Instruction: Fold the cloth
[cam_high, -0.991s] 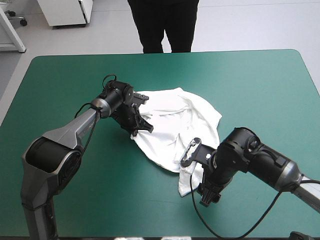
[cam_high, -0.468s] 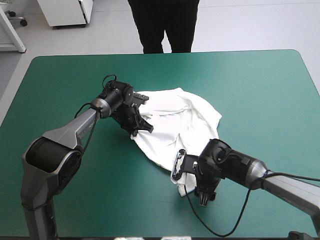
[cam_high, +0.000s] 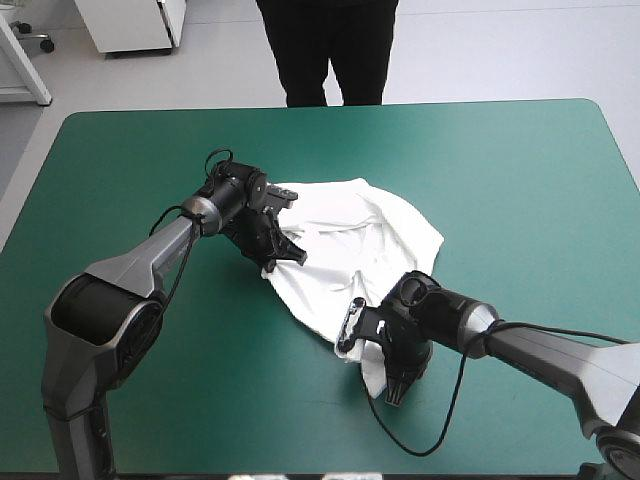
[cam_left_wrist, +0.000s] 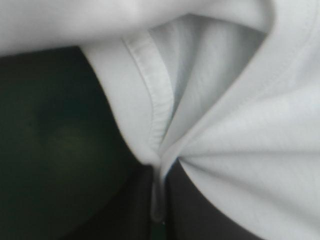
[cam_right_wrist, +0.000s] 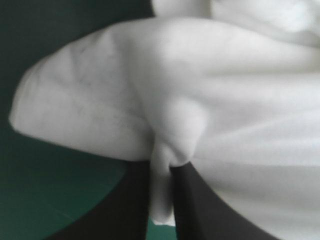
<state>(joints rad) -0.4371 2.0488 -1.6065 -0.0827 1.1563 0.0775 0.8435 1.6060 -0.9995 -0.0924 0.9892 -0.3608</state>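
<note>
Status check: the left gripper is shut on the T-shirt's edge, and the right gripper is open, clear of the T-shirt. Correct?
Not quite. The right gripper is not open or clear: it is shut on the T-shirt, with a fold pinched in it near the T-shirt's near corner, as the right wrist view shows. The left gripper is shut on the T-shirt's edge, as you said.

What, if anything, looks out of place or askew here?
Only the T-shirt: it lies crumpled and lopsided, its edges pinched by the left gripper and the right gripper. Nothing looks spilled or torn.
</note>
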